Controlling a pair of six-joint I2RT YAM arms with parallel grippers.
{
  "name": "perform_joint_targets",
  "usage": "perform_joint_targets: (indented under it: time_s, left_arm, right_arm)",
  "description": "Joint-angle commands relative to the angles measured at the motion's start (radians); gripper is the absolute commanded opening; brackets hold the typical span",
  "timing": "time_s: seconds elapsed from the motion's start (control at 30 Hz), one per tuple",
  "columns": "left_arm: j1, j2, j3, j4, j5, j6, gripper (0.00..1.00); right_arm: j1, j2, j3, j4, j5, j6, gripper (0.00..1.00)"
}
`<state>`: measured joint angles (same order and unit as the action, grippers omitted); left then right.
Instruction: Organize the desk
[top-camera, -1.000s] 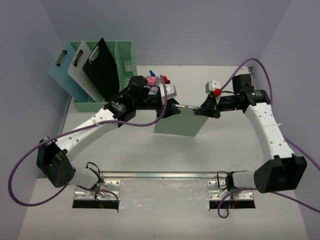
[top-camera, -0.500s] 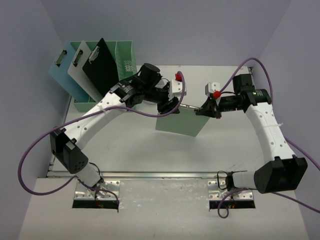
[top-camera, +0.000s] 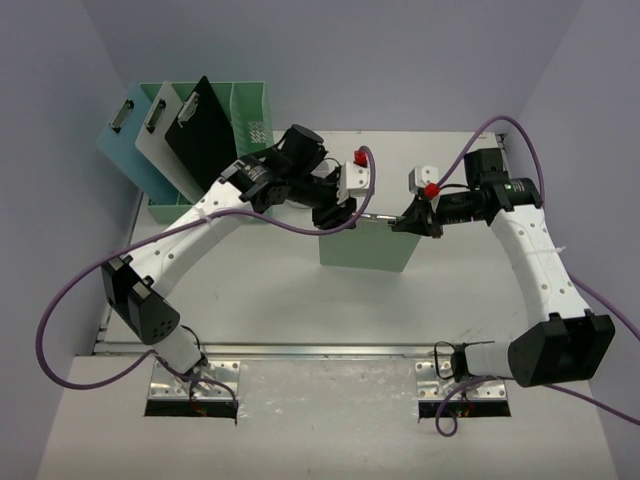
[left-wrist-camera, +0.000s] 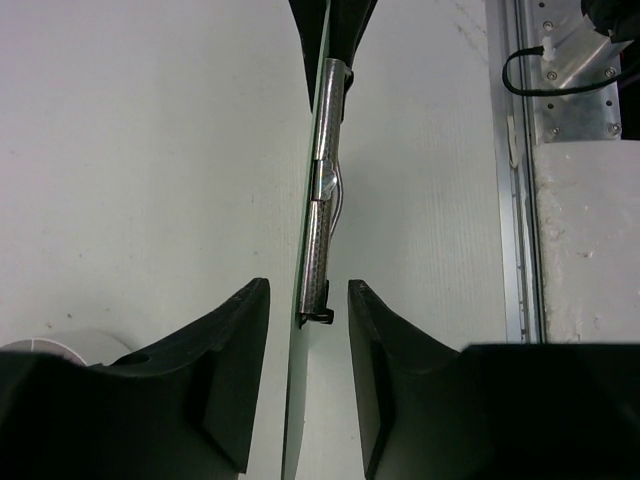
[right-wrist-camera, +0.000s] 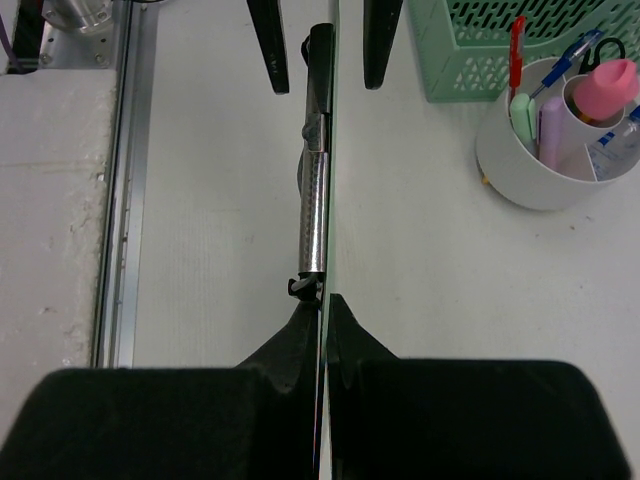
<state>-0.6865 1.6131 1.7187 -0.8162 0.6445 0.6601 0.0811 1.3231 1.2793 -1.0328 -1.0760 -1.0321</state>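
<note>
While the desk lies flat and white inside its lavender walls, rail along the near edge, a mint-green clipboard stands on edge near its middle, held up between the 2 grippers. Whether its lower edge rests on the surface, I cannot tell.

The right gripper is pinched tight on the board's top edge, just beside one end of the silver clip. The left gripper straddles the other end with its jaws narrowly apart, a sliver of desk showing on each side, so it grips nothing.

This looks like a handover before filing. The left fingers should close squarely on the board itself, below the clip's end rather than on its metal, and the right should keep its clamp until that grip is sure.

Beyond, at the back left, the slotted file rack already holds 3 clipboards. Carry the board upright, clear of the rack wall. A pen cup stands near the rack, so swing wide of it.
</note>
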Motion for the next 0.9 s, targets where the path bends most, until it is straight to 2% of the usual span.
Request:
perform_joint_targets:
  time_s: [0.0, 0.07, 0.17, 0.2, 0.23, 0.33, 0.37, 0.4, 0.47, 0.5, 0.53, 0.63, 0.67, 0.8, 0.87]
  left_arm:
    - [-0.019, 0.004, 0.009, -0.006, 0.001, 0.019, 0.37]
    - [-0.021, 0.004, -0.007, 0.006, 0.003, 0.018, 0.36]
    - [-0.021, 0.001, -0.024, 0.041, 0.004, 0.0, 0.19]
    - [-0.021, 0.001, -0.025, 0.055, 0.004, -0.008, 0.07]
    - [-0.021, 0.001, -0.024, 0.061, 0.006, -0.016, 0.02]
    - [-0.021, -0.002, -0.024, 0.083, -0.008, -0.059, 0.0]
    - [-0.021, -0.004, -0.022, 0.086, -0.023, -0.085, 0.0]
    - [-0.021, -0.013, -0.022, 0.098, -0.035, -0.108, 0.0]
    - [-0.019, -0.024, -0.021, 0.101, -0.08, -0.17, 0.0]
    - [-0.016, -0.039, -0.019, 0.094, -0.089, -0.188, 0.0]
    - [-0.012, -0.051, -0.022, 0.092, -0.104, -0.207, 0.0]
    - [0.018, -0.119, -0.044, 0.094, -0.16, -0.301, 0.0]
    - [0.028, -0.14, -0.051, 0.095, -0.167, -0.353, 0.0]
    - [0.073, -0.307, -0.106, 0.13, -0.236, -0.464, 0.0]
    - [0.076, -0.393, -0.116, 0.147, -0.314, -0.525, 0.0]
  right_arm:
    - [0.005, -0.022, 0.031, 0.016, -0.038, -0.008, 0.01]
    - [0.003, -0.024, 0.029, 0.016, -0.039, -0.011, 0.01]
    - [0.005, -0.025, 0.026, 0.016, -0.041, -0.014, 0.01]
    - [0.005, -0.027, 0.025, 0.014, -0.038, -0.014, 0.01]
    - [0.005, -0.027, 0.023, 0.016, -0.035, -0.014, 0.01]
    - [0.005, -0.032, 0.017, 0.033, -0.029, -0.002, 0.03]
    - [0.005, -0.035, 0.012, 0.052, -0.015, 0.048, 0.11]
    - [0.005, -0.039, 0.006, 0.085, -0.003, 0.085, 0.4]
    - [0.005, -0.059, -0.011, 0.157, 0.023, 0.176, 0.71]
    - [0.003, -0.068, -0.017, 0.181, 0.031, 0.211, 0.9]
    - [0.003, -0.087, -0.026, 0.232, 0.043, 0.242, 0.99]
    - [-0.01, -0.123, -0.055, 0.334, 0.064, 0.348, 0.99]
    - [-0.021, -0.154, -0.064, 0.376, 0.057, 0.445, 0.99]
    - [-0.141, -0.206, -0.107, 0.612, 0.025, 0.708, 0.99]
    - [-0.196, -0.217, -0.123, 0.663, 0.013, 0.818, 0.99]
